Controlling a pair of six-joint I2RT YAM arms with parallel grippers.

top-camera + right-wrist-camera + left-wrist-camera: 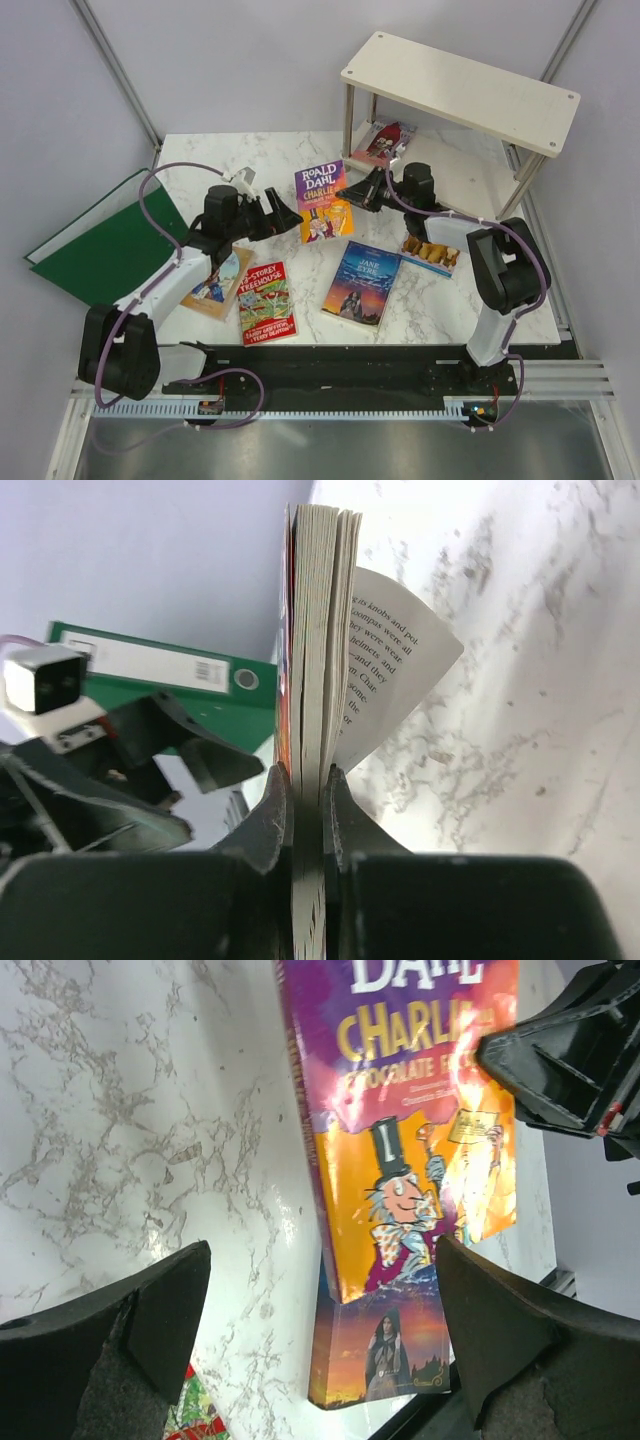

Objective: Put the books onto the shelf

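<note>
**One book gripped, most yet to shelve**

The right gripper (308, 805) has its jaws clenched on the Roald Dahl book (322, 200), which is held above the tabletop (200, 160). The left gripper (288, 216) hangs released beside it. A red-covered book (383, 142) lies beneath the shelf (460, 90) top. I count four other books (361, 282) lying flat, unshelved.

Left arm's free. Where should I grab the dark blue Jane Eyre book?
The Jane Eyre book lies flat, cover up, so only its thin edges are grippable. Probably pinch its near short edge, bringing the open left gripper in low from the front.
</note>
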